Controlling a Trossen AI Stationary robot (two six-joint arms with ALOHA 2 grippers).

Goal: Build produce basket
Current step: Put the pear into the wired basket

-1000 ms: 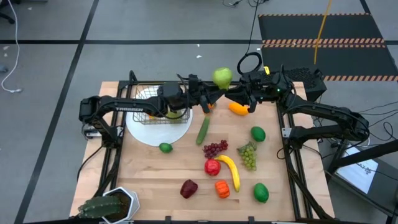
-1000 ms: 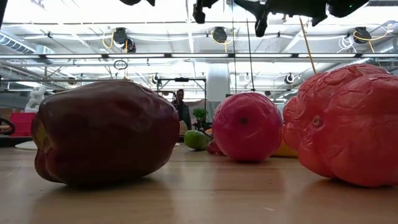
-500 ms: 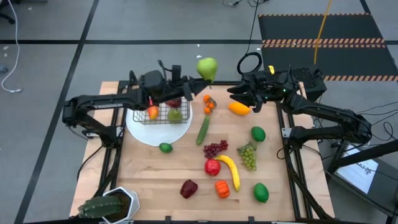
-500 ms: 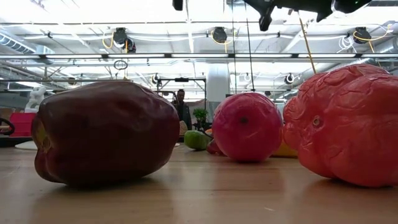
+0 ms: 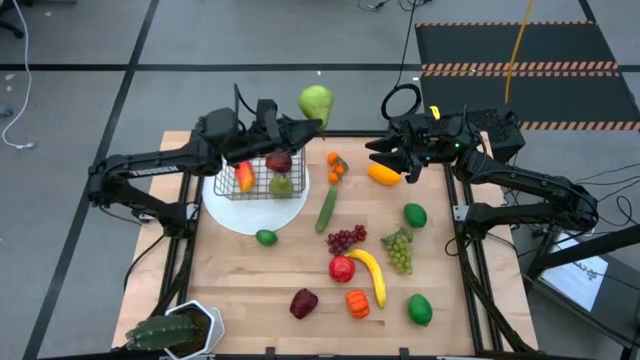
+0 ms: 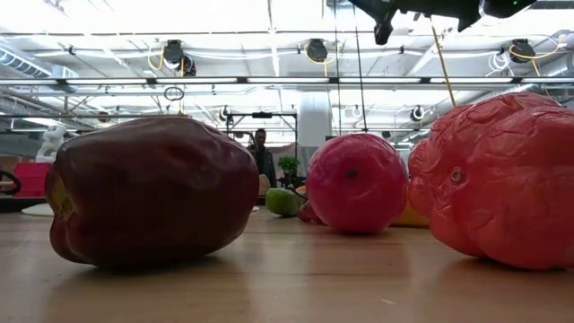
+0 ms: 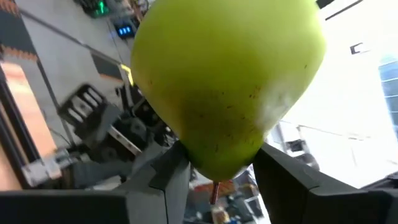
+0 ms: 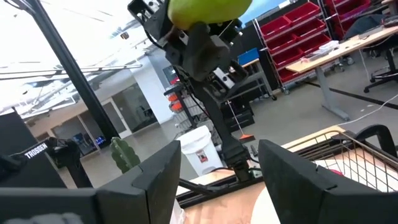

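Observation:
My left gripper (image 5: 300, 122) is shut on a green pear (image 5: 316, 101) and carries it high over the table's far edge, just right of the wire basket (image 5: 262, 176). The basket stands on a white plate (image 5: 250, 212) and holds a red apple (image 5: 279, 162) and two other pieces. My right gripper (image 5: 385, 156) hovers open over the far right of the table, above an orange mango (image 5: 383, 175), with nothing between its fingers (image 8: 155, 180). My left gripper pinches the pear's narrow stem end (image 7: 217, 163) between its two fingers (image 7: 163, 182). The fingers come from the table's left, about level and slanting a little up. The pear is lifted clear, its broad end pointing away from the wrist.
Loose produce covers the middle and near part of the table: a cucumber (image 5: 326, 208), purple grapes (image 5: 345, 239), green grapes (image 5: 399, 250), a banana (image 5: 372, 275), a red apple (image 5: 341, 268), peppers (image 5: 303, 302) and limes (image 5: 415, 214). A potted plant (image 5: 175, 330) stands at the near left corner.
My left gripper has carried the pear away from my right gripper, toward the table's left and upward, rolling its wrist as it went. The pear now sits near the basket's far right corner. My right gripper has stayed in place.

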